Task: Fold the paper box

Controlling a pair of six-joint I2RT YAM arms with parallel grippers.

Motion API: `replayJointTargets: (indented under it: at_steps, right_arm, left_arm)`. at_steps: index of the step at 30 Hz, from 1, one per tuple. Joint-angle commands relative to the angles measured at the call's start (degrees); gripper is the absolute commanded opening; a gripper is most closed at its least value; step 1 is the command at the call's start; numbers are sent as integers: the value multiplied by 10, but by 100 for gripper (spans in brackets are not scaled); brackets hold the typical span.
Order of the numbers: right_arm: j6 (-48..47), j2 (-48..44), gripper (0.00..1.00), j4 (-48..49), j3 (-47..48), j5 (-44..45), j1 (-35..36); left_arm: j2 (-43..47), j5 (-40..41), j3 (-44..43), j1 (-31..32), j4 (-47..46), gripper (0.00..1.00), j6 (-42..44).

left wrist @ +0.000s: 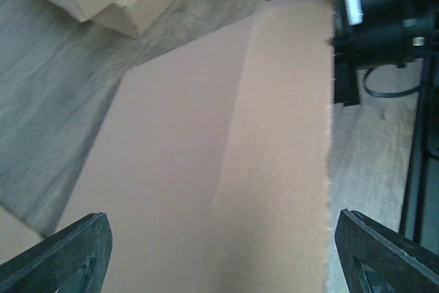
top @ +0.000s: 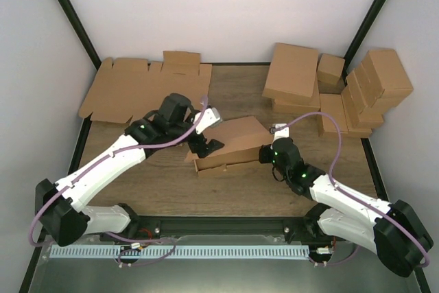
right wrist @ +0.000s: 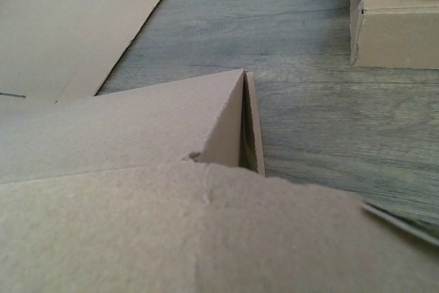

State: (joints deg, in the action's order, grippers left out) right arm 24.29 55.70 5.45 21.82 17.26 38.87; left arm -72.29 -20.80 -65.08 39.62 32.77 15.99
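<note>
A half-folded brown paper box [top: 230,141] sat in the middle of the counter [top: 233,90], its lid tilted up. The left pincer [top: 206,146] gaped wide open at the box's 9 o'clock end. The right pincer [top: 266,154] was closed at the 3 o'clock edge; whether it pinched cardboard was unclear. Flat blanks [top: 137,90] lay at 10 o'clock.

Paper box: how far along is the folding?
Done: the paper box has its near wall standing. In hand: the left tool is open at its left end, over the sloping lid panel; the right tool is shut at its right end. Left: the lid is not yet down flat.
</note>
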Motion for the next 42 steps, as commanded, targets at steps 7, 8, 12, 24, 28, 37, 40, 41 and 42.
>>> replayJointTargets:
  at_steps: [7, 8, 12, 24, 28, 37, 40, 41, 42]
  right_arm:
    - [-9, -4, 5, -6, -7, -2, 6]
    - [-8, -4, 5, -7, -6, -1, 6]
    - [-6, -8, 5, -8, -8, 1, 6]
    - [-4, -14, 6, -13, -7, 4, 6]
    - [0, -15, 8, -18, -10, 3, 6]
    - [65, -22, 23, -81, -1, -3, 6]
    - [89, -24, 38, -135, 14, -25, 6]
    - [96, -26, 45, -153, 17, -34, 6]
    - [100, -31, 51, -173, 19, -45, 6]
  left_arm:
    - [-22, 48, -15, 97, -3, 93, 26]
    - [-27, 79, -15, 107, -5, 93, 23]
    - [-31, 207, -2, 155, -26, 98, 15]
    - [-80, 322, 8, 231, -57, 78, 35]
    - [-84, 320, 17, 231, -72, 60, 35]
    - [-103, 312, 13, 230, -69, 7, 19]
    - [-110, 285, 14, 230, -69, 4, 12]
    - [-114, 274, 15, 230, -71, 4, 5]
    - [-118, 261, 16, 230, -73, 4, -1]
